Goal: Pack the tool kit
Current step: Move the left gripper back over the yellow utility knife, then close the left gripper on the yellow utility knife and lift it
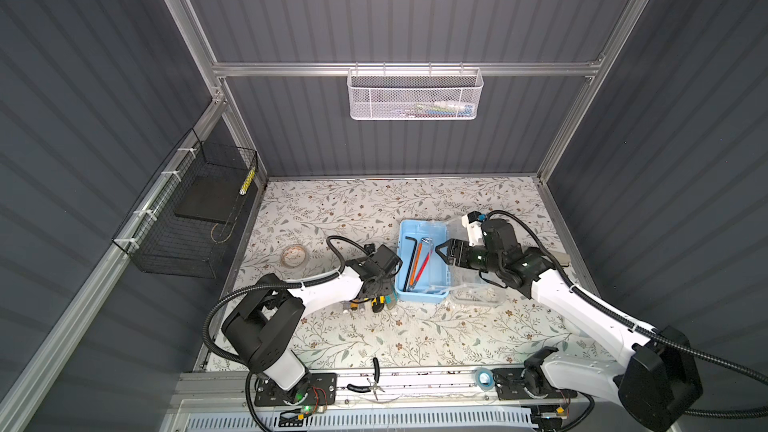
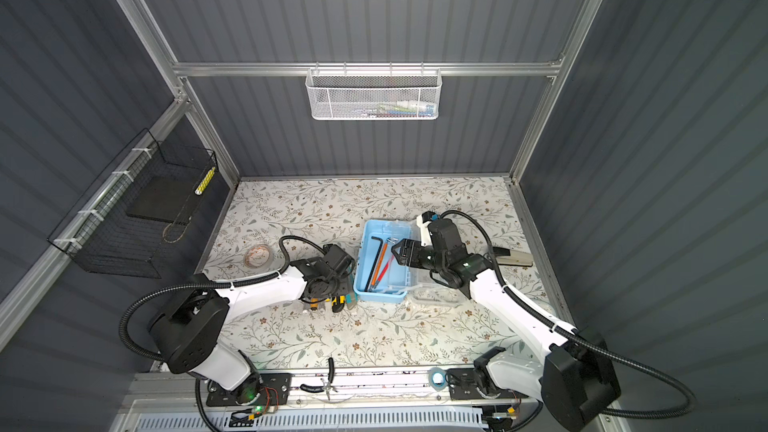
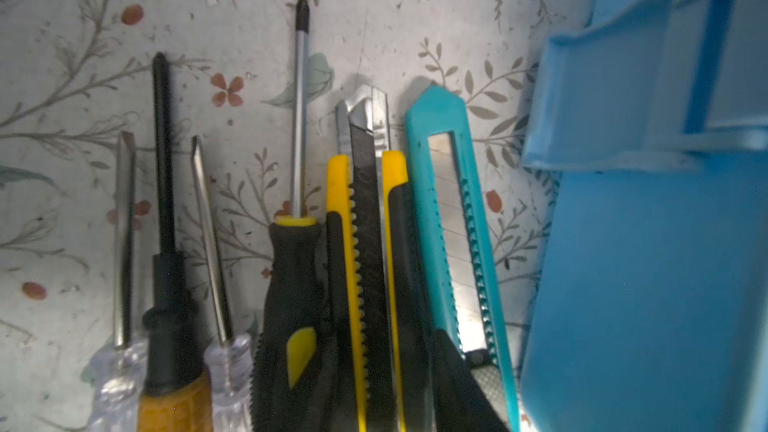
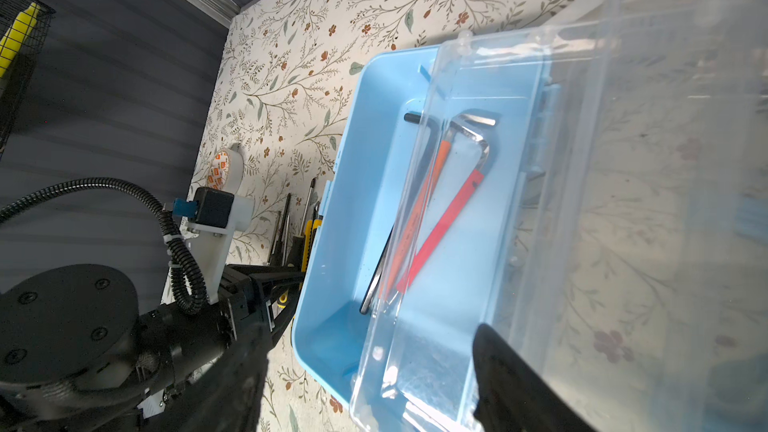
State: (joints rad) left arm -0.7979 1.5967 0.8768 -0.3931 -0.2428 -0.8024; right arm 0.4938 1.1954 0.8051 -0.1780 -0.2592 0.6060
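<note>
The light-blue tool kit box (image 1: 420, 296) (image 2: 376, 296) (image 4: 332, 201) stands open mid-table, with several hex keys (image 1: 417, 259) (image 4: 440, 209) inside. Its clear lid (image 1: 473, 292) (image 4: 582, 201) is swung to the right. My right gripper (image 1: 440, 254) (image 2: 397, 251) (image 4: 370, 371) hovers over the box's right side, open, with the lid's edge between its fingers. Left of the box lie slim screwdrivers (image 3: 164, 160), a black-yellow screwdriver (image 3: 297, 118), a yellow-black utility knife (image 3: 365, 243) and a teal utility knife (image 3: 440, 201). My left gripper (image 1: 374, 299) (image 3: 365, 401) is down on this row, part open at the yellow-black knife.
A tape roll (image 1: 294, 256) lies behind the left arm. Pliers (image 1: 376, 384) and a small blue roll (image 1: 483, 376) sit on the front rail. A white mesh basket (image 1: 415, 93) hangs on the back wall, a black wire basket (image 1: 187, 222) on the left wall.
</note>
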